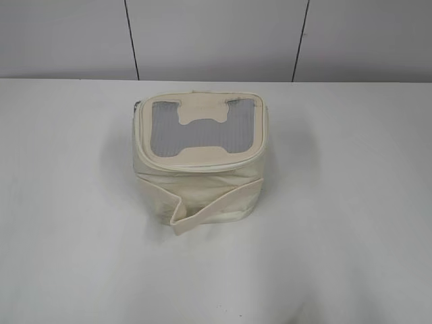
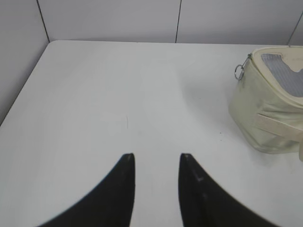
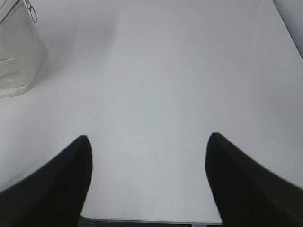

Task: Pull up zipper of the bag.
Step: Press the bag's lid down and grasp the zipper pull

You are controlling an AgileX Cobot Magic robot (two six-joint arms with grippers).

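Bag: the cream bag (image 1: 200, 162) is seen standing upright on the white counter (image 1: 351, 223), about midway between the left and right edges and nearer the far edge than the near one.
Lid: a cream panel (image 1: 202, 127) with a grey H-shaped mesh patch is shown on top, facing up.
Strap: a wide cream strap (image 1: 214, 208) is wrapped across the bag's lower front, its left end bent outward.
Zipper: the zipper (image 2: 240, 71) is picked out in the left wrist view at the bag's upper corner, a small silver ring dangling there; its line is followed along the lid rim.
Left gripper: the left gripper (image 2: 156, 163) is held over bare counter, well apart from the bag, which lies off to its right; jaws are seen apart with a narrow gap, nothing between them.
Right gripper: the right gripper (image 3: 149, 144) is held over bare counter, the bag off to its far left; jaws are spread wide, nothing held.
Exterior view: neither gripper is caught here.
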